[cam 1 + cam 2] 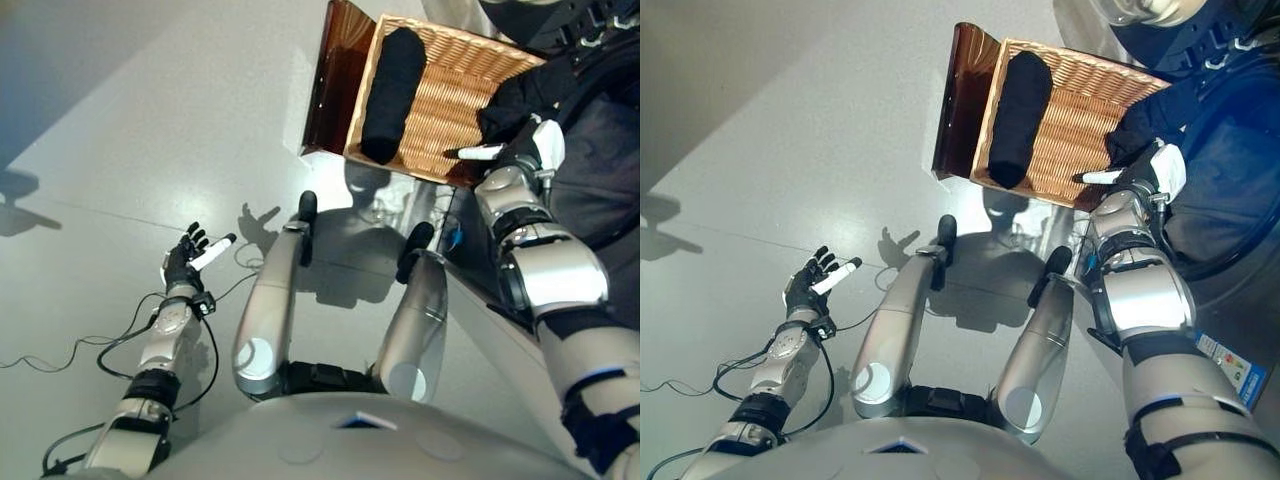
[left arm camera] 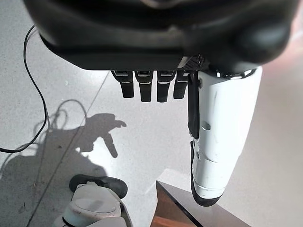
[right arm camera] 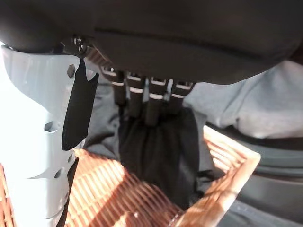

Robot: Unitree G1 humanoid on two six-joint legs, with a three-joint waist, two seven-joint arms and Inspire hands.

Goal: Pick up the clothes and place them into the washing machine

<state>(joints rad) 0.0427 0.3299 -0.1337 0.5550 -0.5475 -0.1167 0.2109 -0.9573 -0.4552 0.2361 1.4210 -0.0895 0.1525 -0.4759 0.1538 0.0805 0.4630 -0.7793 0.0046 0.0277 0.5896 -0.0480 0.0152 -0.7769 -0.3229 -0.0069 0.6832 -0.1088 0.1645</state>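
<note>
A wicker basket stands on the floor ahead of me. A rolled black garment lies along its left side. At the basket's right rim my right hand has its fingers open over a second dark garment. That garment lies bunched under them on the wicker, while the white-covered thumb sticks out straight. The washing machine's dark round opening is just right of this hand. My left hand hovers low at the left over bare floor, fingers straight and holding nothing.
A dark brown panel stands against the basket's left side. Grey cloth lies past the basket's right rim, at the machine's opening. Pale grey floor spreads out to the left.
</note>
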